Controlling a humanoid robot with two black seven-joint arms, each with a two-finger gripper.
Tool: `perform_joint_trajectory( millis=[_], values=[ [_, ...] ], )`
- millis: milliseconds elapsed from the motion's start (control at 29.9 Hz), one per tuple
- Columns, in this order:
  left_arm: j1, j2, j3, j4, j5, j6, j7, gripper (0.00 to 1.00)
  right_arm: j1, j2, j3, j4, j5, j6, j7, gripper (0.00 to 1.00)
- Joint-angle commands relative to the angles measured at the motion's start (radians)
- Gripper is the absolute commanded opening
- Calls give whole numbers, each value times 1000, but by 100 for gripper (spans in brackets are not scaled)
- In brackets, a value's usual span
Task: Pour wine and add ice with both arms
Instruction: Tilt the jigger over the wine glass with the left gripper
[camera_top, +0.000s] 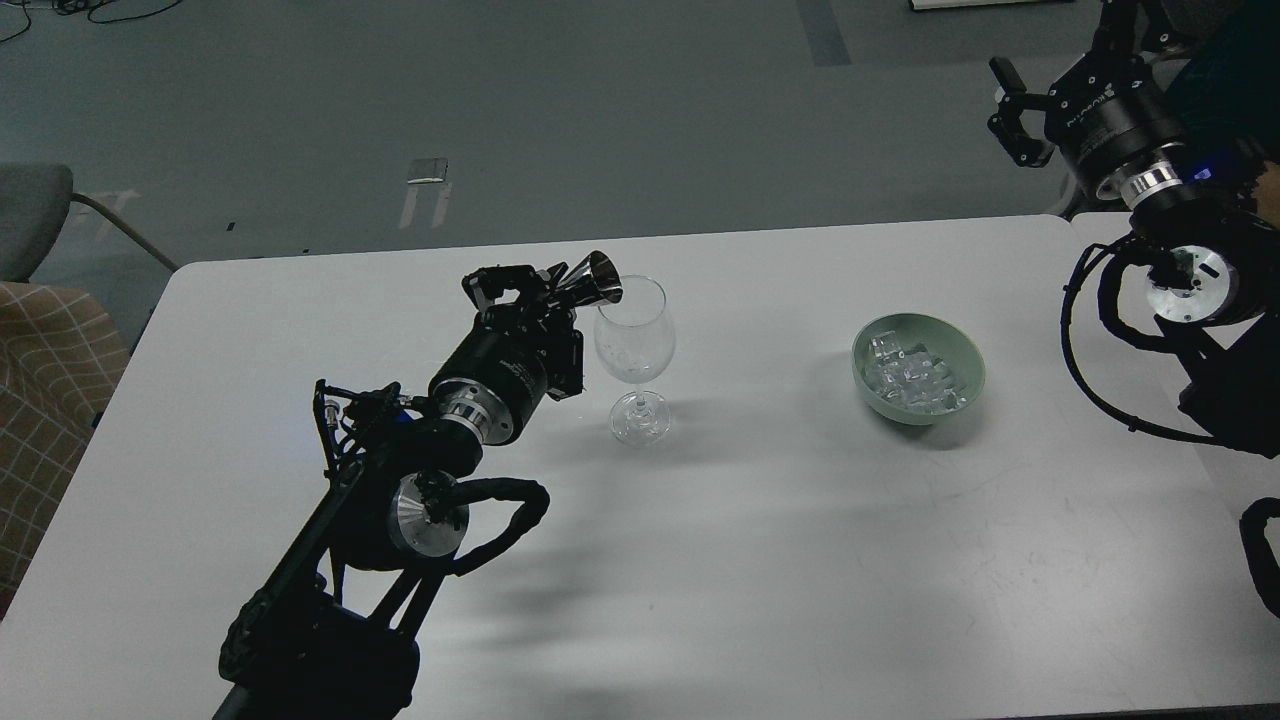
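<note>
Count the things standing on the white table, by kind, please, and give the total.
Wine glass: 1
Pale green bowl holding ice, counted as one thing: 1
Total: 2
The shiny metal cup is tilted over the glass in the left gripper, not on the table; the cubes are too many to count.

A lab: bare grey floor (600, 110) with tape marks (425, 190), loose cables (90, 10).
</note>
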Motion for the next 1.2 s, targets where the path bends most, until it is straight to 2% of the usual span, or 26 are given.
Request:
perform_joint_trajectory(
  millis=[0, 1170],
  values=[
    [-2, 0, 0, 0, 22, 5, 0, 5, 0, 0, 1, 0, 0, 0, 0, 100],
    [-13, 0, 25, 14, 172, -1, -3, 6, -2, 2, 1, 0, 0, 0, 2, 100]
  ],
)
